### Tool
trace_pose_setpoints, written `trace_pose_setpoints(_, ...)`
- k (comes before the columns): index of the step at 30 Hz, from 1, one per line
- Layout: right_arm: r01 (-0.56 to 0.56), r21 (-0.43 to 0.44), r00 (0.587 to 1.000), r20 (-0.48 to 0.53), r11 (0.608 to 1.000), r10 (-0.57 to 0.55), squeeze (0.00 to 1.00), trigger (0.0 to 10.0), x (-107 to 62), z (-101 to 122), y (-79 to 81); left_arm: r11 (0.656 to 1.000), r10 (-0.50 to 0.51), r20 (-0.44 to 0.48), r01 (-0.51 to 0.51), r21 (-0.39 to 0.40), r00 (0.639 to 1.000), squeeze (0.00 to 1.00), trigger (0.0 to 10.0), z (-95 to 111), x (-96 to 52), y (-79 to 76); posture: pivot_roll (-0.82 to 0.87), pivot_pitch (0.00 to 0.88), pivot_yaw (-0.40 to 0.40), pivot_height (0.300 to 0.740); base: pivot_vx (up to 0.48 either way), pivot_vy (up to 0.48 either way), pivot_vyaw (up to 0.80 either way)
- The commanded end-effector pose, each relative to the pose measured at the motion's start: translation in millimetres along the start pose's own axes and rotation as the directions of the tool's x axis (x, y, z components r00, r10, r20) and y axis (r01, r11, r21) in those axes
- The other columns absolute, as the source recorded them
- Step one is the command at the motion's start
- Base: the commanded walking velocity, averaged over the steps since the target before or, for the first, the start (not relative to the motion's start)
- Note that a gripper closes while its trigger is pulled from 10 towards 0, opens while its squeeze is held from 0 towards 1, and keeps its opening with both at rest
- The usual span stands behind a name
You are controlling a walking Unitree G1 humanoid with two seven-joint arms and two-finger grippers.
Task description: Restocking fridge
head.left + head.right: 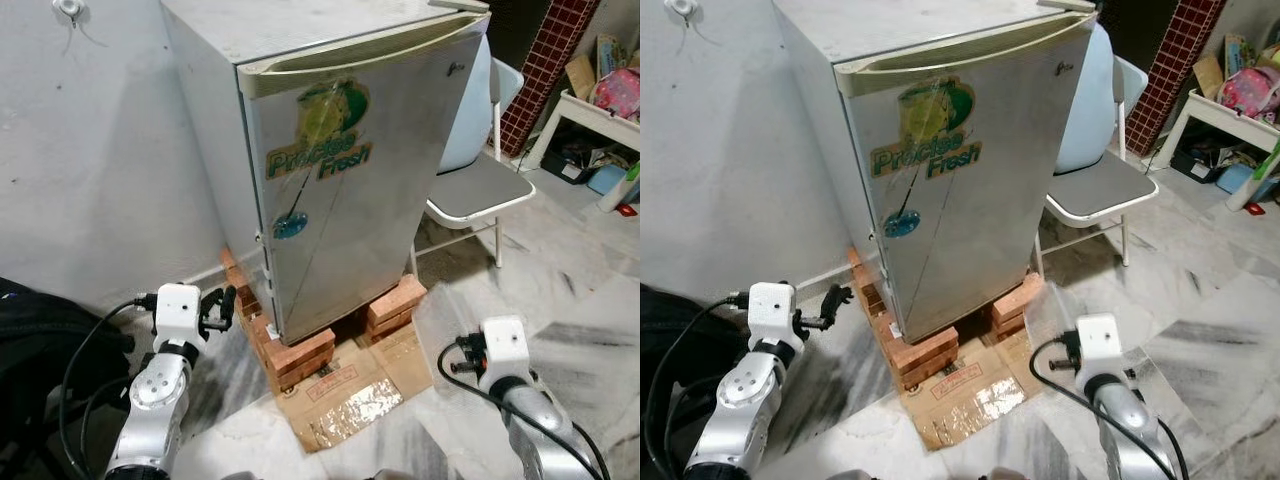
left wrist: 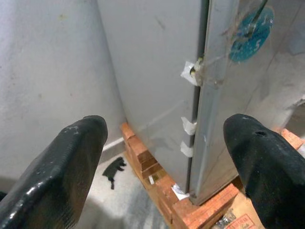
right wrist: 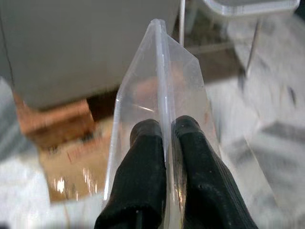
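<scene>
The clear, angled plastic piece [image 3: 162, 109], possibly a fridge shelf, stands on edge, its long axis running straight out from the right hand [image 3: 164, 131], which pinches its near end. It points toward the closed silver fridge [image 1: 340, 170] on red bricks [image 1: 300, 350]. The left hand [image 2: 164, 157] hovers wide open near the fridge's lower corner.

Spread jaws before fridge [image 2: 157, 71] on bricks [image 2: 157, 191]
</scene>
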State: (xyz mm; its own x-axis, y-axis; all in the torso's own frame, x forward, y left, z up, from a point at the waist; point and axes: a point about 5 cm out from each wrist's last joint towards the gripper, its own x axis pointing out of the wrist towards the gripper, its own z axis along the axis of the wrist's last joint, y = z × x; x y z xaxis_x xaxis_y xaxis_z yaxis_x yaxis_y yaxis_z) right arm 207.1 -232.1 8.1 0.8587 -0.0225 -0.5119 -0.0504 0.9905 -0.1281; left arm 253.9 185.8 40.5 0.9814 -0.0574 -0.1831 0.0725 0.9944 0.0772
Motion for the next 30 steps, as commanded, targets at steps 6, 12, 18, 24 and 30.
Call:
trace_pose_setpoints(6, 0.049, 0.072, 0.998, -0.041, 0.996, -0.046, 0.00, 10.0, -17.3, -15, 4.0, 1.000, -0.031, -0.008, 0.031, -0.002, 0.999, 0.00, 10.0, 0, -2.8, 1.8, -0.08, 0.000, 0.016, 0.740, 0.000, 0.000, 0.00)
trace_pose_setpoints(12, 0.099, 0.138, 0.993, -0.076, 0.985, -0.089, 0.00, 10.0, -26.5, -21, 4.2, 0.999, -0.049, -0.005, 0.049, 0.004, 0.999, 0.00, 10.0, 3, 1.3, 1.3, -0.08, 0.000, 0.021, 0.740, 0.000, 0.251, -0.37)
trace_pose_setpoints(18, 0.098, 0.143, 0.992, -0.087, 0.985, -0.086, 0.00, 10.0, -29.4, -22, 4.7, 0.998, -0.062, -0.007, 0.062, 0.002, 0.998, 0.00, 10.0, 3, 1.1, -1.4, -0.08, 0.000, 0.021, 0.740, 0.000, 0.352, -0.79)
trace_pose_setpoints(24, 0.087, 0.136, 0.993, -0.091, 0.987, -0.075, 0.00, 10.0, -30.0, -21, 5.4, 0.998, -0.065, -0.008, 0.065, 0.000, 0.998, 0.00, 10.0, 2, 1.0, -3.4, -0.08, 0.000, 0.013, 0.740, 0.000, 0.341, -0.78)
trace_pose_setpoints(30, 0.083, 0.133, 0.994, -0.089, 0.988, -0.071, 0.00, 10.0, -30.3, -20, 4.1, 0.998, -0.068, -0.008, 0.068, -0.002, 0.998, 0.00, 10.0, 3, 2.7, -6.1, -0.09, 0.000, 0.006, 0.740, 0.000, 0.000, -0.58)
